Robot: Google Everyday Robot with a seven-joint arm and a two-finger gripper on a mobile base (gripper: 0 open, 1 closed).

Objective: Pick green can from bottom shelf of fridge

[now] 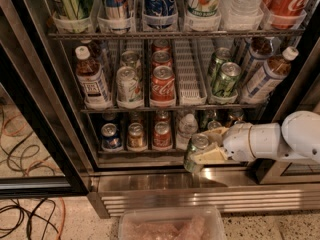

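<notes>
Arm: I saw one white arm (302, 136) enter from the right edge and run roughly level toward the left.
Wrist: the white cylindrical wrist section (250, 142) lay in line with the arm, low in the right half of the view.
Gripper: I read the gripper (200, 154) at lower centre-right, pointing left.
Fingers: the pale tan fingers (213, 155) were clamped on the green can (195, 146).
Grasp: I held the can from its side, and it sat slightly tilted.

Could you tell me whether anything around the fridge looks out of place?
The green can sits tilted in the closed gripper, out in front of the bottom shelf rather than in a lane. Nothing else stands out.
</notes>
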